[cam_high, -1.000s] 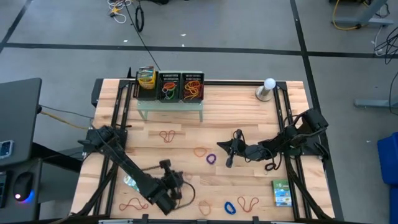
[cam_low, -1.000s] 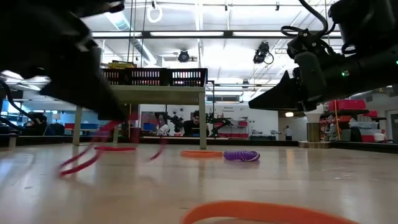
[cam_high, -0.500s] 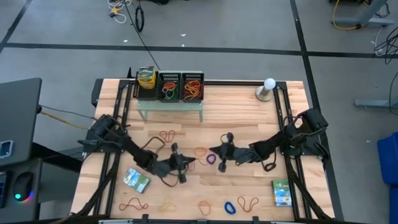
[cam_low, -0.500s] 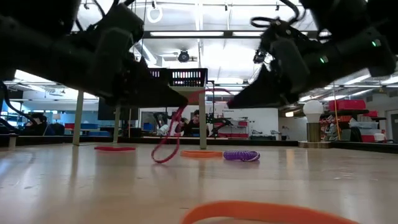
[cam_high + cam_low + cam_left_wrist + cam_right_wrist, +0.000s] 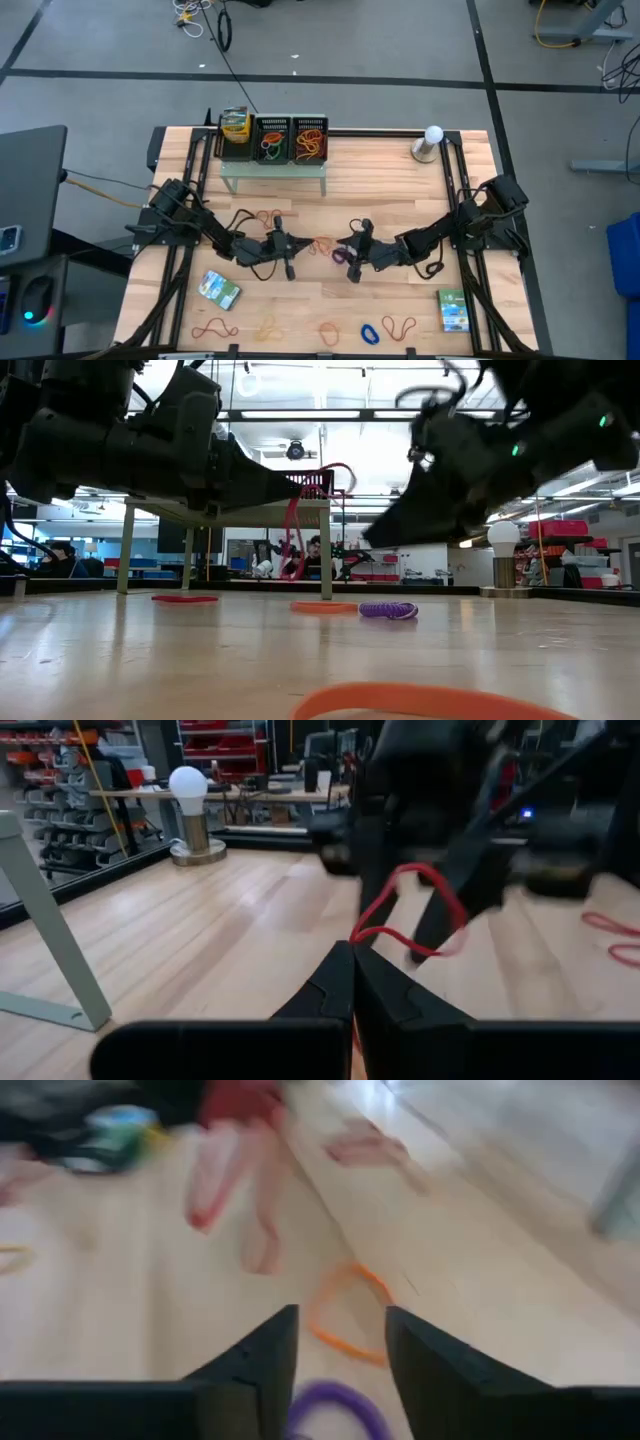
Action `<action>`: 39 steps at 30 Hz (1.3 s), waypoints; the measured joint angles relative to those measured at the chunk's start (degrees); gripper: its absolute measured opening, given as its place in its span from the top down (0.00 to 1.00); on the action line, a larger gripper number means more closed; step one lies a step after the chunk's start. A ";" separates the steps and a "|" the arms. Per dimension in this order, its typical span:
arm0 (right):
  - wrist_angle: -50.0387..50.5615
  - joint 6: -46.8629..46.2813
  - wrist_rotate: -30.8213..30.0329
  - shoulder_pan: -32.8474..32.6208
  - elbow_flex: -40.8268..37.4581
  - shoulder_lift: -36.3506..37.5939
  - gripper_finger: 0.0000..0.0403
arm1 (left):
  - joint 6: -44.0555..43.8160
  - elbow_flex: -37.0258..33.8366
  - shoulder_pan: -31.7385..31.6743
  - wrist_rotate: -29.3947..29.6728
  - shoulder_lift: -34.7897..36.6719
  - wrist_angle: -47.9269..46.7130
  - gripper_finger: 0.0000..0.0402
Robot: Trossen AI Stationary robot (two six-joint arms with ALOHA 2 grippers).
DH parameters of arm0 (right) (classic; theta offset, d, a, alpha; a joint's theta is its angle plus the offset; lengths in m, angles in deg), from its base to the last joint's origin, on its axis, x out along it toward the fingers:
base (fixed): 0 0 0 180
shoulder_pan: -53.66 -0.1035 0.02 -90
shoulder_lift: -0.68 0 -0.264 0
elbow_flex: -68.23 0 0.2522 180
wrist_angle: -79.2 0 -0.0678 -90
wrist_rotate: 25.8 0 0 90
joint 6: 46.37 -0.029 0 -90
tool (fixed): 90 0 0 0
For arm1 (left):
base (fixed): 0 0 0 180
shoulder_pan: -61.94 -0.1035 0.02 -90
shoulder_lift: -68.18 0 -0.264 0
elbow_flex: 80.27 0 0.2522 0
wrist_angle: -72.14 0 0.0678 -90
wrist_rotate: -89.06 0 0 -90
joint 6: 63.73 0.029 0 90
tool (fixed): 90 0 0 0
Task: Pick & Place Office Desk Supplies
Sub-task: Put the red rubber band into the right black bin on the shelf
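Found the left hand (image 5: 352,960) near the middle of the bench (image 5: 400,180), fingers clenched on a red rubber band (image 5: 405,905) and aimed toward 3 o'clock as seen from overhead. Saw that band lifted clear of the wood, its long axis roughly upright in the low view, from 12 down to 6 o'clock, one end pinched at the fingertips and the loop dangling and curling below. Noted from the left wrist that the loop reached out ahead of the fingertips toward the other arm.

Found the right hand (image 5: 340,1320) facing it from the 3 o'clock side, aimed toward 9 o'clock, fingers (image 5: 268,1355) released and spread with nothing between them. Saw it raised off the bench in the low view. Could not tell whether it touched the red band.

Spotted a purple band (image 5: 340,254) and an orange band (image 5: 322,243) flat on the bench between the two hands, just beside each other. Noted two small packets, one (image 5: 219,290) toward 7 o'clock and one (image 5: 453,310) toward 5 o'clock. Saw more bands (image 5: 400,326) strewn along the 6 o'clock edge. Noted the shelf (image 5: 272,172) at 12 o'clock carrying black trays (image 5: 291,126) with bands inside.
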 joint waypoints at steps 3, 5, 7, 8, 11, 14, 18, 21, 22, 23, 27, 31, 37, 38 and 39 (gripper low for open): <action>-1.21 -3.24 -0.69 0.61 0.00 -2.33 0.54 | -0.73 -0.01 0.01 0.00 0.00 1.70 0.99; -8.93 -1.22 -0.65 0.57 0.00 -4.65 0.51 | -1.04 0.00 -0.09 0.43 0.00 1.97 0.99; -18.20 2.79 -0.54 0.46 0.02 -7.06 0.49 | -1.07 0.00 -0.35 0.76 -0.02 1.96 0.99; -22.90 4.78 -0.27 0.39 0.02 -8.15 0.49 | -1.12 0.00 -0.36 0.84 -0.02 2.01 0.99; -33.12 9.60 -0.40 0.37 0.02 -9.90 0.50 | -1.18 0.00 -0.34 0.90 -0.02 2.00 0.99; -37.43 11.44 -0.14 1.27 0.12 -10.12 0.52 | -1.18 0.00 -0.34 0.84 -0.02 2.00 0.99; -37.32 11.65 2.47 3.21 1.76 -10.12 0.54 | -1.18 0.00 -0.36 0.85 -0.02 2.01 0.99; -35.66 12.06 4.33 4.26 3.52 -10.12 0.57 | -1.18 0.00 -0.34 0.85 -0.02 2.01 0.99; -35.53 12.41 4.33 4.43 3.95 -10.14 0.58 | -1.18 0.00 -0.34 0.85 -0.02 2.00 0.99; -35.44 12.77 4.50 4.65 4.34 -10.14 0.60 | -1.18 0.00 -0.34 0.85 -0.02 2.02 0.99; -33.28 12.27 6.08 5.31 4.72 -10.17 0.69 | -1.40 0.00 -0.30 0.86 -0.07 3.55 0.99; -32.00 12.12 5.90 5.31 4.72 -10.17 0.82 | -1.14 0.00 -0.30 0.87 -0.09 4.81 0.99; -32.46 12.87 5.75 5.29 4.65 -10.17 0.98 | -1.13 0.00 -0.21 1.44 -0.09 4.89 0.98; -32.48 12.98 5.78 5.29 4.65 -10.17 0.98 | -1.16 0.00 -0.06 1.75 -0.09 4.90 0.97; -32.51 13.18 5.80 5.29 4.65 -10.13 0.98 | -1.16 0.00 0.19 2.22 -0.09 4.90 0.96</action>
